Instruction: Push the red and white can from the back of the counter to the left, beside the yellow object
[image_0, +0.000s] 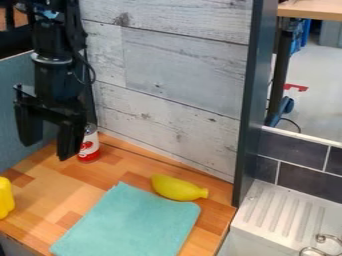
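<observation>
I am hovering with my gripper (49, 134) spread wide and empty in the upper left, minding careful clearance from the upright red-and-white can (90, 150) near the wall (177, 75), beyond the teal cloth (130, 220).

1. I'd call this a mock kitchen set up in a lab or workshop, judging by what stands around me.
2. The kitchen part: a wood-patterned counter (73, 187) with a red-and-white can (89, 147) on it, dark wall tiles (307, 179), and a white ridged drainboard (280, 212) beside the counter.
3. The lab part: a black robot arm (57, 75) hangs over the counter.
4. Past the plank-look panel (177, 70), I see a plain pale floor (324, 82), a light tabletop (312, 10) and a loose cable (291, 123).
</observation>
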